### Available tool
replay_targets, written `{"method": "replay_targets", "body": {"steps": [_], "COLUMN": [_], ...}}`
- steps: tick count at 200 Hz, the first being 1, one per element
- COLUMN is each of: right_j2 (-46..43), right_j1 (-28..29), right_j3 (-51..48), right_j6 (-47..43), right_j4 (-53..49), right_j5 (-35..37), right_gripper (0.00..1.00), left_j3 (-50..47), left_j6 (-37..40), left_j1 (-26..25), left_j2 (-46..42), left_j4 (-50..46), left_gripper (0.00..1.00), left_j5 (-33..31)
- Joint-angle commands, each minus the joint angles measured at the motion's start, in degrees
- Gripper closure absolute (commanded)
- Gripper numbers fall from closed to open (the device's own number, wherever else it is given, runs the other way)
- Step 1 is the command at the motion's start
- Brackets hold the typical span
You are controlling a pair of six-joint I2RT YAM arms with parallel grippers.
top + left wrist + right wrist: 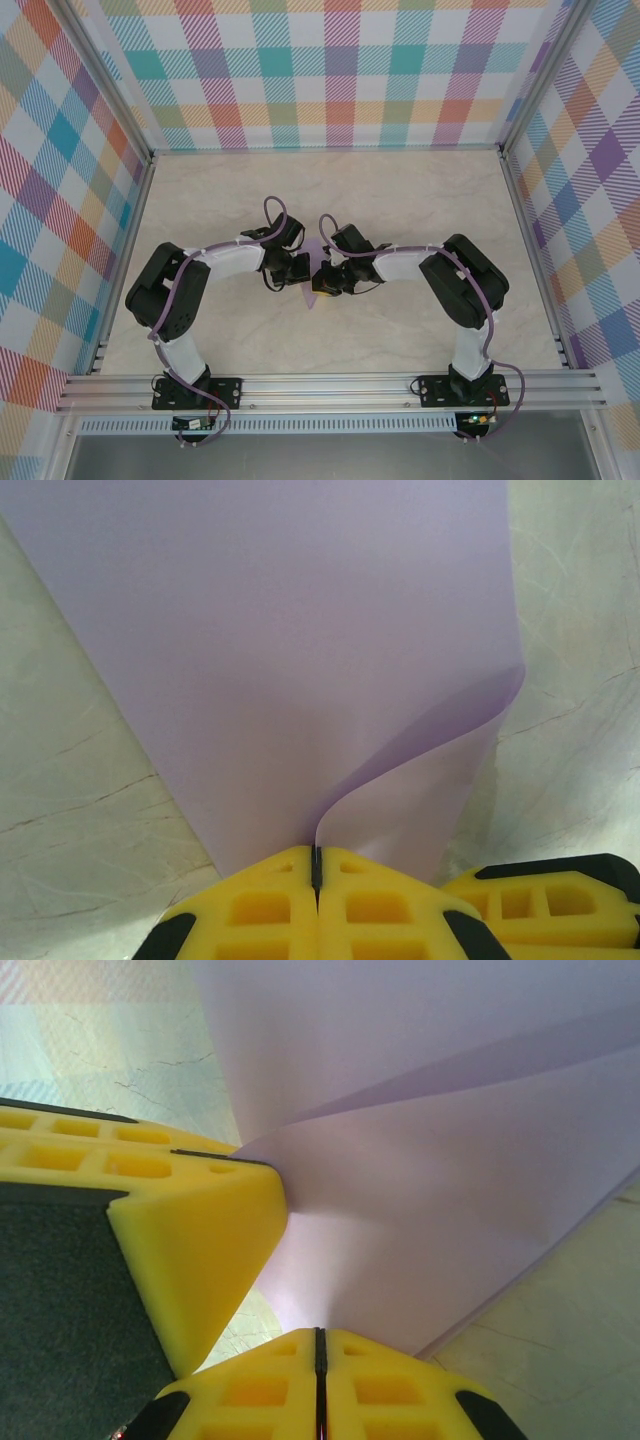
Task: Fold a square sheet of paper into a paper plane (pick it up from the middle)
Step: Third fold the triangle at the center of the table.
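The pale lavender sheet of paper (pixel 322 292) lies on the table at the table's middle, with an edge curled up at the grippers. In the left wrist view the sheet (pixel 300 660) spreads away from me, and one curled edge runs down into my left gripper (pixel 316 865), which is shut on it. In the right wrist view the paper (pixel 450 1190) shows a long crease and a folded flap, and its lower part dips into my right gripper (pixel 320 1348), also shut on it. The left gripper (pixel 300 270) and right gripper (pixel 327 276) nearly touch, and most of the sheet is hidden under them from above.
The pale marbled table (pixel 400 200) lies below, walled by checked panels (pixel 330 70) at the back and sides. An aluminium rail (pixel 330 385) runs along the near edge. One yellow finger of the left gripper (pixel 190 1240) crowds the right wrist view.
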Motion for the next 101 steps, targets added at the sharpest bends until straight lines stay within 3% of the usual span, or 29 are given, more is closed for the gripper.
{"method": "replay_targets", "body": {"steps": [1,101], "right_j2": [-0.55,0.61], "right_j1": [0.10,1.74], "right_j3": [0.79,-1.49], "right_j6": [-1.48,-0.98], "right_j4": [0.74,0.10], "right_j5": [-2.51,-1.59], "right_gripper": [0.92,0.95], "left_j3": [0.50,-0.41], "left_j6": [0.66,0.09], "left_j1": [0.76,0.76], "left_j2": [0.68,1.27], "left_j4": [0.18,0.87], "left_gripper": [0.98,0.99], "left_j5": [0.94,0.64]}}
